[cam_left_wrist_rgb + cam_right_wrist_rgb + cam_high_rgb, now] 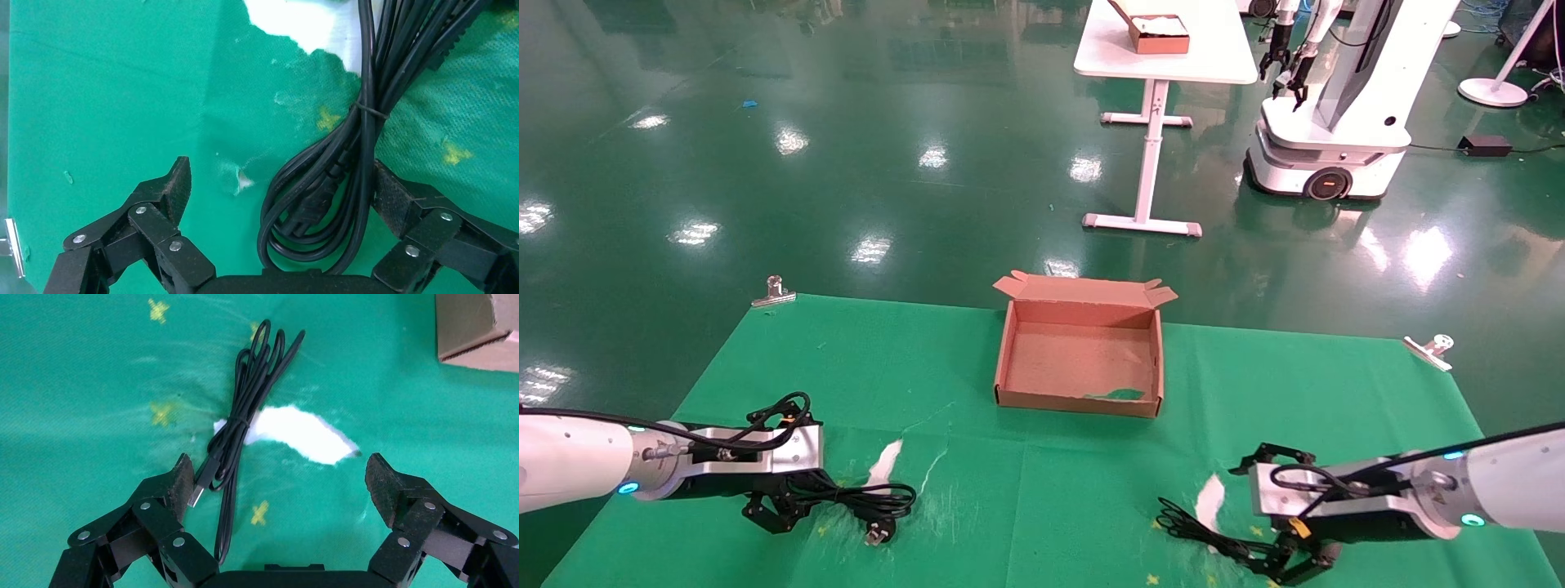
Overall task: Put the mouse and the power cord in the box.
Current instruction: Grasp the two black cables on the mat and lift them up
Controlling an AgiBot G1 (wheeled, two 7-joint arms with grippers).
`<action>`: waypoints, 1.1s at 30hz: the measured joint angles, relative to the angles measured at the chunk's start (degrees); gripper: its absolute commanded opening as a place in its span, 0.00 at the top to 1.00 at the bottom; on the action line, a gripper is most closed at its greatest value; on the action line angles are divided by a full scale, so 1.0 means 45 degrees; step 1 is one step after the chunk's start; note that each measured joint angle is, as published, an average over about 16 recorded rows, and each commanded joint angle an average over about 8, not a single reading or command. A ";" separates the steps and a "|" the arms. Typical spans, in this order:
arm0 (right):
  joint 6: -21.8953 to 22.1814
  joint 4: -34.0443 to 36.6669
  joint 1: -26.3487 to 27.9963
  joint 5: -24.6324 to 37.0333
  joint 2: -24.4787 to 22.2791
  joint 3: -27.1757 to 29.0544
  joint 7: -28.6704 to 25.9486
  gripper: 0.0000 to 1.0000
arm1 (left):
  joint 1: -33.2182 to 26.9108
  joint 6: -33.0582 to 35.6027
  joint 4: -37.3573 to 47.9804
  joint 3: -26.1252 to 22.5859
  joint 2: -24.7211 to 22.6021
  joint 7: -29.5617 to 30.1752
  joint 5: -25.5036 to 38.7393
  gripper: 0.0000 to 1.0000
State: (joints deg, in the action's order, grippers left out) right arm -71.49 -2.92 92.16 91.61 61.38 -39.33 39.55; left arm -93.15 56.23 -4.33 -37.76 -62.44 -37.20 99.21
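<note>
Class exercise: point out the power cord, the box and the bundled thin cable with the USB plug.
power cord (361, 122), left wrist view, tied middle of the bundle
box (1083, 404), head view, near wall
thin cable (235, 425), right wrist view, tied middle

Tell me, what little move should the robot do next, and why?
Probably shut the left claw on the power cord. Its open fingers already sit either side of the bundled loops, and the box holds nothing yet. The right claw waits open over the thin cable.
</note>
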 measured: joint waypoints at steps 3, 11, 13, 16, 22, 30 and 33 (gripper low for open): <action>0.0099 0.0176 0.0032 -0.0014 0.0105 0.0011 0.0108 0.00 | 0.0003 -0.0065 0.0131 0.0051 -0.0071 -0.0161 -0.0073 0.00; 0.0218 0.0476 0.0050 -0.0071 0.0219 0.0052 0.0249 0.00 | -0.0031 0.0074 0.0356 0.0182 -0.0155 -0.0584 -0.0270 0.00; 0.0229 0.0528 0.0040 -0.0108 0.0210 0.0077 0.0258 0.00 | -0.0042 0.0107 0.0401 0.0208 -0.0162 -0.0675 -0.0308 0.00; 0.0244 0.0587 0.0021 -0.0168 0.0182 0.0119 0.0265 0.00 | -0.0060 0.0155 0.0465 0.0238 -0.0159 -0.0800 -0.0353 0.00; 0.0292 0.0659 -0.0042 -0.0272 0.0120 0.0191 0.0263 0.00 | -0.0076 0.0208 0.0593 0.0262 -0.0124 -0.1010 -0.0389 0.00; 0.0309 0.0702 -0.0163 -0.0343 0.0073 0.0241 0.0226 0.00 | -0.0077 0.0275 0.0722 0.0272 -0.0083 -0.1210 -0.0402 0.00; 0.0299 0.0708 -0.0206 -0.0346 0.0068 0.0243 0.0205 0.00 | -0.0073 0.0306 0.0754 0.0272 -0.0080 -0.1273 -0.0401 0.00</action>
State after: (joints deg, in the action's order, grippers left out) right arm -70.14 0.27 91.24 90.05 61.69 -38.24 40.47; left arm -93.48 57.61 -0.94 -36.54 -62.80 -42.93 97.40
